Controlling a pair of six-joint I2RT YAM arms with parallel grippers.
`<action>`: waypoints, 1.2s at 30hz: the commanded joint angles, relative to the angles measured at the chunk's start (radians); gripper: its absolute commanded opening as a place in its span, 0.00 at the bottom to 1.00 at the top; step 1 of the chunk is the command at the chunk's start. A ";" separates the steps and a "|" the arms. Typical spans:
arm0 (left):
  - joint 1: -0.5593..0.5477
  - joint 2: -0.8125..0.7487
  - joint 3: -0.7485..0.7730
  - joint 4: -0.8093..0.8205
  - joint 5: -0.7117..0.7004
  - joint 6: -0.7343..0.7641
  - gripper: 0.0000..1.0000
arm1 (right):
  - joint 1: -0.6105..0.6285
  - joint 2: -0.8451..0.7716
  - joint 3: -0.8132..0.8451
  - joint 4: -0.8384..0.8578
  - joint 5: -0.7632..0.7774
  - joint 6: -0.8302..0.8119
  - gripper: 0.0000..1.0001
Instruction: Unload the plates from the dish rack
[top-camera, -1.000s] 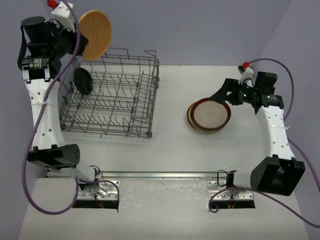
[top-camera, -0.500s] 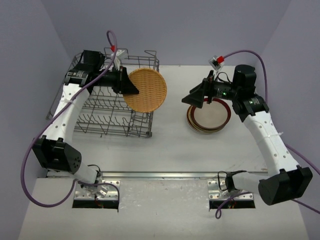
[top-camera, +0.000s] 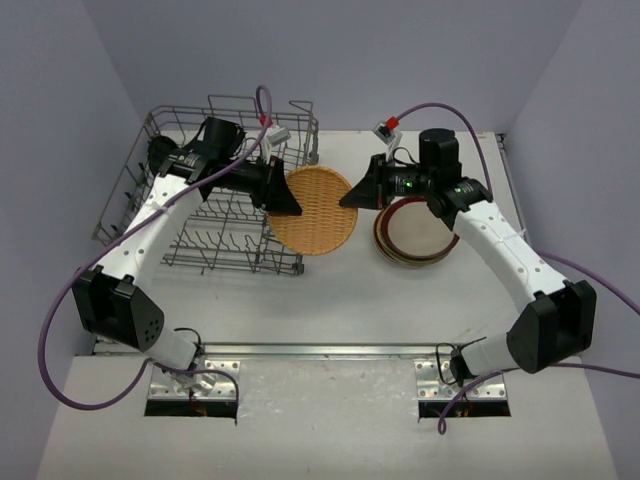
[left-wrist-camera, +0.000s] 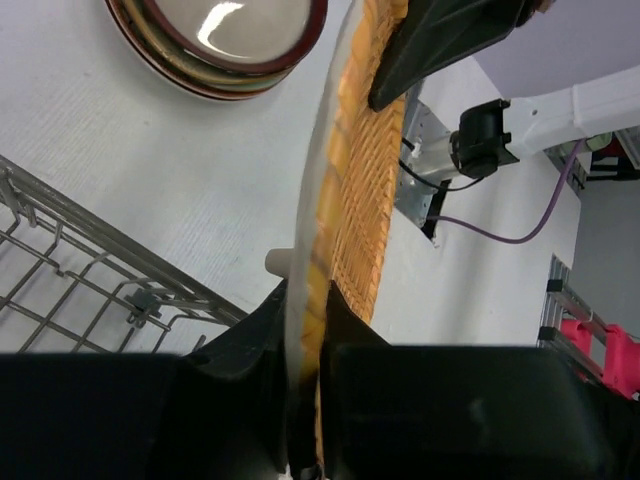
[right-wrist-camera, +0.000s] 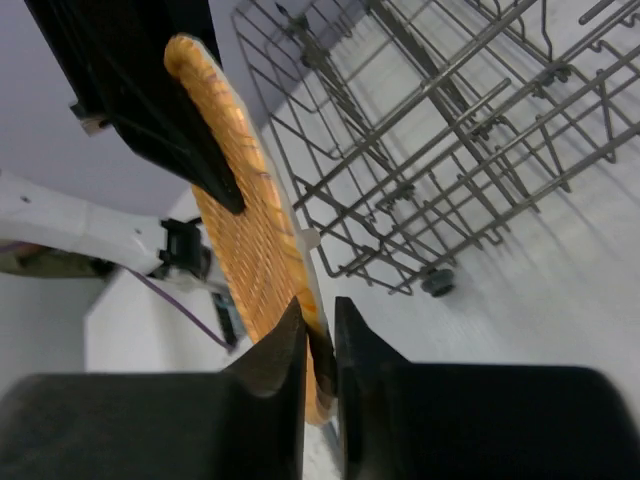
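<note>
Handover of tan plate (top-camera: 312, 212) between two arms, seen from above and from both wrists; the plate, with a woven basket-like pattern on its face, is held over the white bench (top-camera: 350, 300) between the dish rack (top-camera: 225, 258) on the left and a stack of plates (top-camera: 418, 232) on the right.

In the top view the plate's left edge overlaps the right near corner of the rack, and its right edge lies just beside the stack; its patterned face is turned largely upward.

The left pincer (top-camera: 290, 203) is clamped on the plate's left rim; in the left wrist view the two black fingers (left-wrist-camera: 262, 330) are seen pressed on either side of the rim, the plate being viewed edge-on.

The right pincer (top-camera: 348, 197) is closed on the opposite rim; in the right wrist view its fingers (right-wrist-camera: 285, 350) are seen on both sides of the plate's edge, with no gap visible between them and the plate.

The left arm is stretched across the rack; the right arm is reached over the far left part of the stack.

The stack is set on the bench right of centre, well apart from the rack; its top plate is beige with a dark red rim, and the rims of further plates are visible beneath it.

The rack, a grey wire basket with upright tines, is placed at the far left of the bench.
</note>
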 joint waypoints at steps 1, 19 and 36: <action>-0.004 -0.036 0.025 0.064 -0.024 -0.019 0.20 | 0.004 -0.046 0.036 0.025 0.029 -0.010 0.00; 0.065 -0.089 0.040 0.168 -0.599 -0.164 1.00 | -0.637 -0.103 -0.200 -0.388 0.174 -0.227 0.00; 0.111 -0.085 0.043 0.125 -0.793 -0.146 1.00 | -0.697 0.211 -0.074 -0.390 0.189 -0.219 0.08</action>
